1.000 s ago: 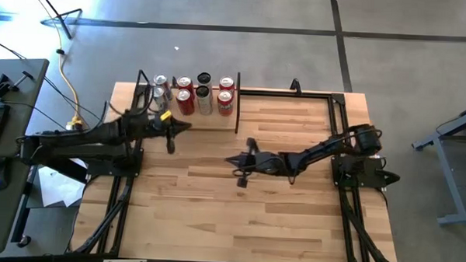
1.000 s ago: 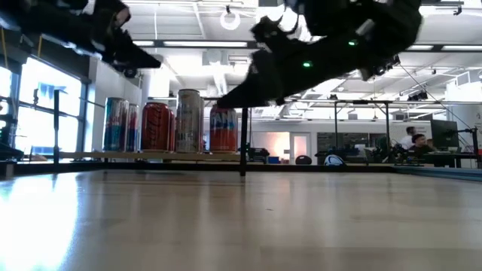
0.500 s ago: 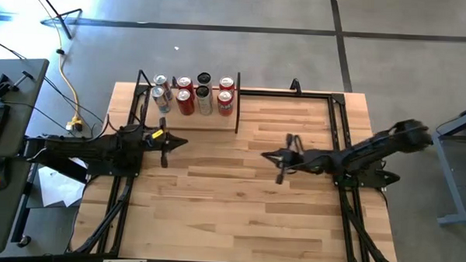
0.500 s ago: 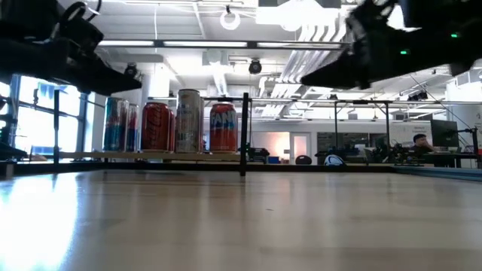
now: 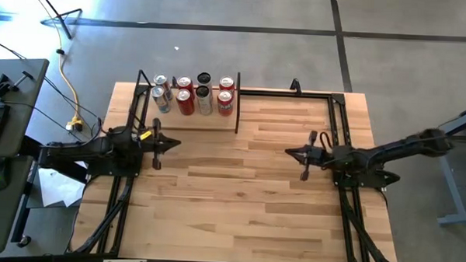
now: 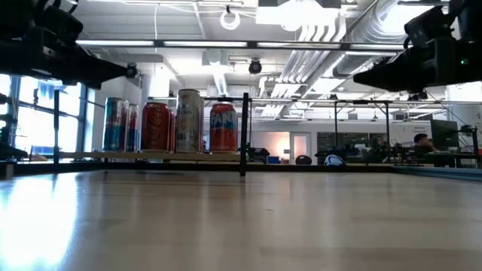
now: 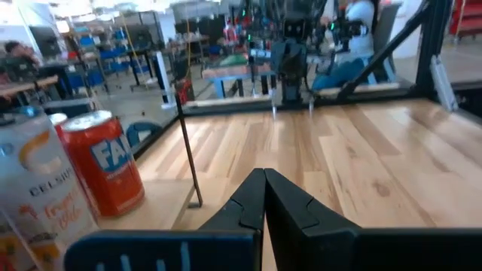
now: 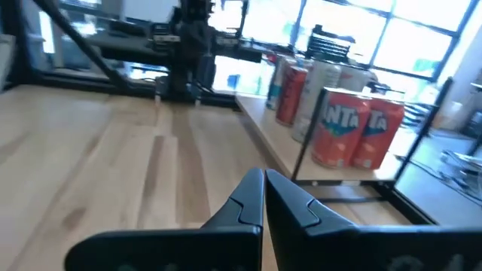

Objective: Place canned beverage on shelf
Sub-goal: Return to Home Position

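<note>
On the shelf (image 5: 210, 121), at the table (image 5: 246, 209) edge on the left arm's side: 8 cans (image 5: 194, 93) upright in 2 rows of 4. From the low view, blue cans (image 6: 115, 124) at one end, then red cans (image 6: 157, 126), a tall pale can (image 6: 189, 120), and orange cans (image 6: 224, 126) right beside the black upright (image 6: 244, 134). All 8 resting on the board, none in a grip.

Left gripper (image 5: 176, 141) just in front of the shelf, well clear of the cans, raised above the tabletop, fingers (image 7: 248, 199) pressed together on nothing. Right gripper (image 5: 289, 152) across the table on its own side, well apart from the shelf, also raised, fingers (image 8: 247, 197) clenched and empty too. Tips pointed toward each other over bare planks.
</note>
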You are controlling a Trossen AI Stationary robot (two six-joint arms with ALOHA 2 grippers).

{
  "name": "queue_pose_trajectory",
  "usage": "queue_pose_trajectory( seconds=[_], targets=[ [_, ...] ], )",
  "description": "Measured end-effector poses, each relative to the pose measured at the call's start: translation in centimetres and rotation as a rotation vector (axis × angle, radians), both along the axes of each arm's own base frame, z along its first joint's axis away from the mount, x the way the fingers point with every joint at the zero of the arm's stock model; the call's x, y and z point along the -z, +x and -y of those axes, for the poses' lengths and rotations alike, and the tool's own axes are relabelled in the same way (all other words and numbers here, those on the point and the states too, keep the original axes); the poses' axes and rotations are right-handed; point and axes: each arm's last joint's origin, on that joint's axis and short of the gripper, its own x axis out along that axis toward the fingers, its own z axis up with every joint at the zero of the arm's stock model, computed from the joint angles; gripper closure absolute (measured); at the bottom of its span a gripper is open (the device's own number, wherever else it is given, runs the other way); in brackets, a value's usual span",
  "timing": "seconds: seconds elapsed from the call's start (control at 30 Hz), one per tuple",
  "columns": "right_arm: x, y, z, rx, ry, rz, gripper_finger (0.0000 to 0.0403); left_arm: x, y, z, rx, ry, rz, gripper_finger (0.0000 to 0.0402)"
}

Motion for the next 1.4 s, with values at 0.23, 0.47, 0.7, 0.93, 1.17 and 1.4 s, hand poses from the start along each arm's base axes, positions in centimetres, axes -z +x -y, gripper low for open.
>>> queue_pose_trajectory(
  seconds=[0.23,0.47,0.7,0.93,1.17,1.4],
  targets=[
    [-0.3,-1.2,1.8,-0.075,0.048,0.000,0.0403,-0.3,-0.3,0.1,0.023,0.036,0.033,0.0401],
    [-0.5,-2.3,3.7,-0.060,0.088,0.022,0.0403,-0.3,-0.3,0.1,0.016,0.054,0.037,0.0401],
    [-0.9,-3.2,4.3,0.005,0.098,0.070,0.0403,-0.6,-0.4,-0.4,-0.135,0.012,0.073,0.0402],
    [-0.9,-3.6,4.3,0.015,0.144,0.086,0.0403,-0.7,-0.5,-0.8,-0.217,-0.093,0.107,0.0402],
    [-0.3,-3.7,4.4,0.072,0.155,0.030,0.0403,-0.4,-0.3,-0.5,-0.115,-0.142,0.109,0.0402],
    [0.0,-3.7,4.4,0.075,0.178,0.011,0.0403,-0.4,-0.3,-0.5,-0.109,-0.205,0.117,0.0401]
  ],
)
